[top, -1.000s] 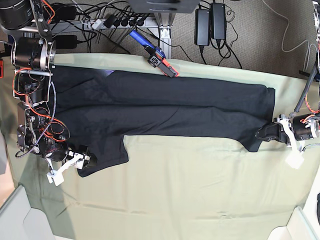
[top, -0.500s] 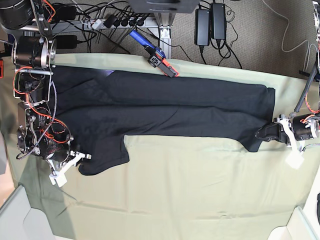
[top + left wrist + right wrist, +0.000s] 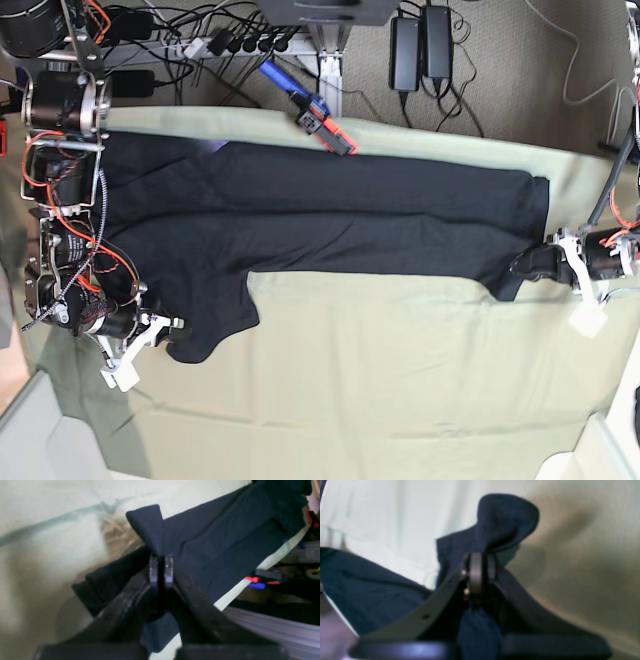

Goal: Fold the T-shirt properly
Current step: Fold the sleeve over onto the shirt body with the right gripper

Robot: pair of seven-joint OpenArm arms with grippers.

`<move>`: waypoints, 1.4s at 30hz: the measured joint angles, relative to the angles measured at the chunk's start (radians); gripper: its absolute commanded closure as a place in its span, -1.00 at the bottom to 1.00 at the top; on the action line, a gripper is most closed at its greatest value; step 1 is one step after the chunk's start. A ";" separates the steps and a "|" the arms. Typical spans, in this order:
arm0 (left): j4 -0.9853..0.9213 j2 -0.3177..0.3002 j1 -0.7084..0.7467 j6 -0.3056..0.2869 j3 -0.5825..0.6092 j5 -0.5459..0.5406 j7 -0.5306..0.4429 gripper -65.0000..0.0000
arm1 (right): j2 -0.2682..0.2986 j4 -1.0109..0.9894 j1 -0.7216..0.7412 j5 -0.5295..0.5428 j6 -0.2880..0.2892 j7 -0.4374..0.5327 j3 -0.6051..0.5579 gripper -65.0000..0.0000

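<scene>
a pale green cloth (image 3: 400, 380) covers the table. at its far edge lies a blue and orange clamp (image 3: 310, 108). beyond, on carpet, sit two black power adapters (image 3: 420, 48) among tangled cables (image 3: 210, 40).

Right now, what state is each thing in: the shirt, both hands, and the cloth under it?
T-shirt: folded into a long band, front layer held up off the table, both ends pinched.
Left hand: shut on the T-shirt's corner.
Right hand: shut on a bunched fold of the T-shirt.
Pale green cloth: spread out, slightly wrinkled.
</scene>
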 measured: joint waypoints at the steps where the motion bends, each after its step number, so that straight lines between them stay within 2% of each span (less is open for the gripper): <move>1: 0.004 -0.003 0.000 0.000 0.000 -0.001 0.000 1.00 | 0.013 0.039 -0.013 0.018 0.000 -0.012 0.000 1.00; 6: 0.009 -0.026 0.000 0.000 0.000 -0.003 0.001 1.00 | 0.077 0.243 -0.129 0.034 0.001 -0.039 0.000 1.00; 12: 0.010 -0.025 0.029 0.000 0.000 -0.004 0.002 1.00 | 0.153 0.450 -0.287 0.038 0.001 -0.039 -0.003 1.00; 23: 0.009 -0.025 0.092 0.000 0.000 0.000 0.007 1.00 | 0.270 0.670 -0.500 0.041 0.001 -0.037 0.055 1.00; 30: 0.009 -0.031 0.091 0.000 0.000 -0.003 0.007 1.00 | 0.277 0.747 -0.613 0.047 0.001 -0.046 0.113 1.00; 42: 0.009 -0.044 0.091 0.000 0.000 -0.011 0.007 1.00 | 0.276 0.756 -0.718 0.054 0.001 -0.047 0.116 1.00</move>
